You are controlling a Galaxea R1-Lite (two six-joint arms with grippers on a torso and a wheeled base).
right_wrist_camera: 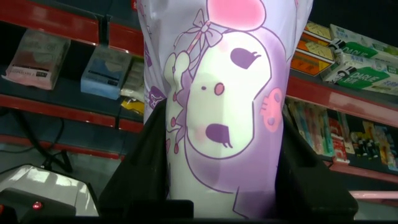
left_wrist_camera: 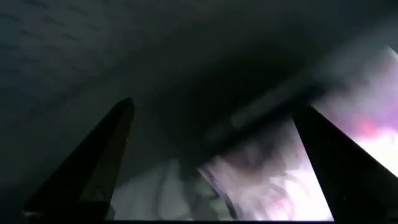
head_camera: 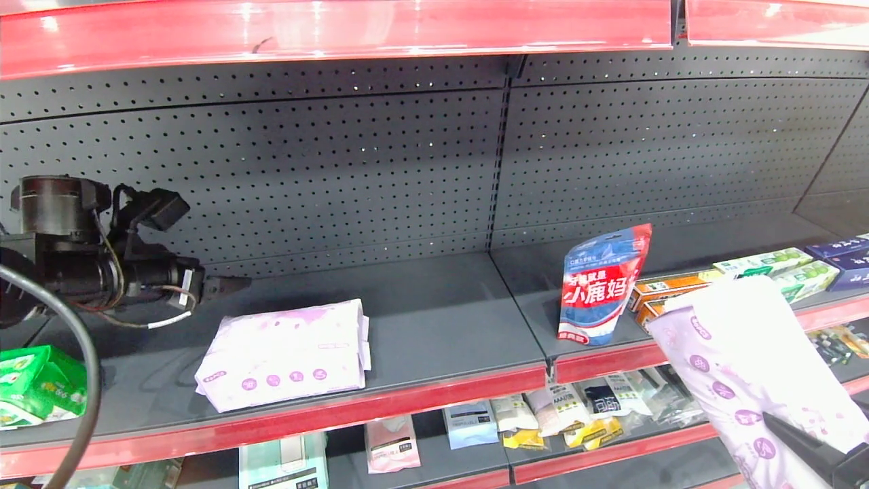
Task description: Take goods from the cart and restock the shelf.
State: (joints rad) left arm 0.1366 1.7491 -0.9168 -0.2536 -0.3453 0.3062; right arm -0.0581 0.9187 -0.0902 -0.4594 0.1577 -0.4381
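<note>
Before the shelf's (head_camera: 434,319) front right edge, the right claw (right_wrist_camera: 217,186) grips a purple pack (head_camera: 740,339); best lift it over the red lip (head_camera: 407,402) and lay it between the flat pack (head_camera: 285,356) and pouch (head_camera: 601,285). Farther back, the left claw (left_wrist_camera: 211,162) gapes wide.

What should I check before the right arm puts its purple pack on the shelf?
1. Right gripper grip on purple pack: ok, clamped between both fingers.
2. Left gripper empty: ok, open, by the white pack.
3. Bare shelf between white pack and pouch: ok.
4. Pouch upright: ok.
5. Gap between purple pack and orange boxes: cannot tell.
</note>
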